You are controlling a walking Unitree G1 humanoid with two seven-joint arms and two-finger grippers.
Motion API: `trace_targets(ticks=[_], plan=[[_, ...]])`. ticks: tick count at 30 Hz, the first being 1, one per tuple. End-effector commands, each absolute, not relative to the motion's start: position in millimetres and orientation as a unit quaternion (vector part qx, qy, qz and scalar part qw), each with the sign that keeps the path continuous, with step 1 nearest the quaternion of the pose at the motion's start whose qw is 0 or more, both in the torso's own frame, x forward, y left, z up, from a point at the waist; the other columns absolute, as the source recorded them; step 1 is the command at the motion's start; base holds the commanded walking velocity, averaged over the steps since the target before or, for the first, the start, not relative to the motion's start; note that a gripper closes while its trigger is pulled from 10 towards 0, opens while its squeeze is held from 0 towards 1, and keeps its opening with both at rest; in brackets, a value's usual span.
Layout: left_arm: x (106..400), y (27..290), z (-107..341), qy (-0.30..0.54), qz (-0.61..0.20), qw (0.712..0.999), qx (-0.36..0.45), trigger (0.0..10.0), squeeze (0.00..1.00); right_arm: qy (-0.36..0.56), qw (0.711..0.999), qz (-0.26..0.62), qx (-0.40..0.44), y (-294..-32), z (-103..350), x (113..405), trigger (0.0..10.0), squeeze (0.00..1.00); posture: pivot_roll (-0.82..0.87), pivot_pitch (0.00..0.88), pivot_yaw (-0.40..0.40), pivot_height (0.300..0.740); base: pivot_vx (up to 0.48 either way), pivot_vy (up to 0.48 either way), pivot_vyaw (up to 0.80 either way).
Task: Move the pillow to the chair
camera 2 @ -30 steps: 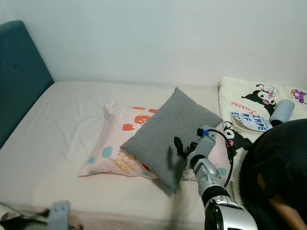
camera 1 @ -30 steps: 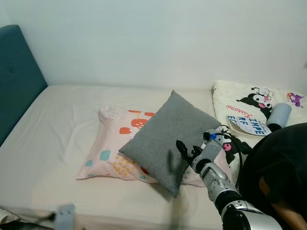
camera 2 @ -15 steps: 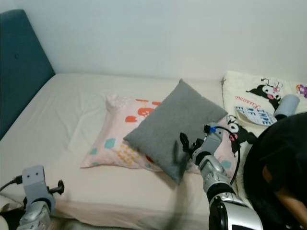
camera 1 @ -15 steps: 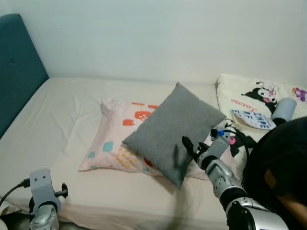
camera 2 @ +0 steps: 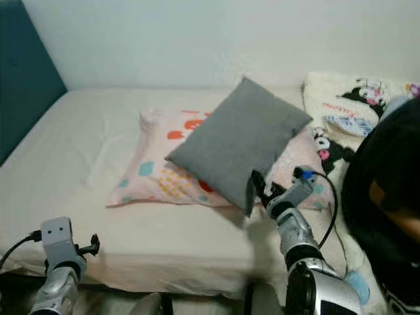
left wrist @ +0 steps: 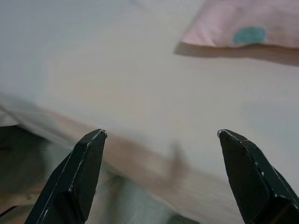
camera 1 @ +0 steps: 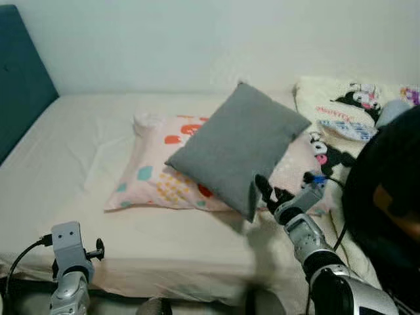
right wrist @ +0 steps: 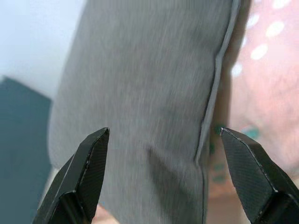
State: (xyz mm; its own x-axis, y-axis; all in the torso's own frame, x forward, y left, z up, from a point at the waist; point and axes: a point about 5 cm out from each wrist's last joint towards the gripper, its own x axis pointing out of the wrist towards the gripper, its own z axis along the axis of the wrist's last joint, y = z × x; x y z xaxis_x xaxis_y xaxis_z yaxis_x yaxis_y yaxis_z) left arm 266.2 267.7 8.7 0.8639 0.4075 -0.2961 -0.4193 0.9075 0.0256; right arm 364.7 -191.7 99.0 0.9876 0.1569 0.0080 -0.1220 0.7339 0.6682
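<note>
Our right gripper [camera 1: 264,191] reaches over the near edge of the bed [camera 1: 79,164] toward the grey pillow [camera 1: 237,147], its two black fingers spread wide and empty, just short of the pillow's lower corner. In the right wrist view the grey fabric and its piped seam sit between the parted fingertips [right wrist: 86,163], close but not pinched.

The grey pillow lies tilted on top of a pink patterned pillow [camera 1: 157,177], which rests flat on the cream sheet near the middle of the bed. One corner of the grey pillow points toward the white wall [camera 1: 197,39]; the opposite corner overhangs the pink pillow toward us. A black cable [camera 2: 308,176] loops off the right wrist, beside the pink pillow's right edge.

Our left gripper [left wrist: 159,177] hangs low at the bed's near left edge, its fingers apart and holding nothing, with the sheet and a corner of the pink pillow ahead of it in the left wrist view. The left wrist's grey camera block [camera 1: 67,237] rises in front of the mattress side.

A teal headboard [camera 1: 20,85] stands at the far left. At the far right of the bed lies a cream blanket printed with black cartoon characters [camera 1: 348,108], and a person in dark clothing [camera 1: 387,197] sits at the right edge of the head views, partly covering it.
</note>
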Motion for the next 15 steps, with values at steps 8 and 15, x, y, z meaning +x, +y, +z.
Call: trace_targets(ticks=[8, 15], plan=[[271, 257, 11, 0.131, 0.194, 0.972, -0.017, 10.0, 0.00, -0.033, 0.918, 0.175, 0.355, -165, 130, 377, 10.0, 0.00, -0.05, 0.086, 0.027, 0.565, 0.000, 0.000, 0.00], [271, 254, 13, 0.121, 0.192, 0.974, -0.020, 10.0, 0.00, -0.005, 0.927, 0.182, 0.328, -146, 141, 387, 10.0, 0.00, -0.04, 0.093, 0.014, 0.565, 0.000, 0.000, 0.00]])
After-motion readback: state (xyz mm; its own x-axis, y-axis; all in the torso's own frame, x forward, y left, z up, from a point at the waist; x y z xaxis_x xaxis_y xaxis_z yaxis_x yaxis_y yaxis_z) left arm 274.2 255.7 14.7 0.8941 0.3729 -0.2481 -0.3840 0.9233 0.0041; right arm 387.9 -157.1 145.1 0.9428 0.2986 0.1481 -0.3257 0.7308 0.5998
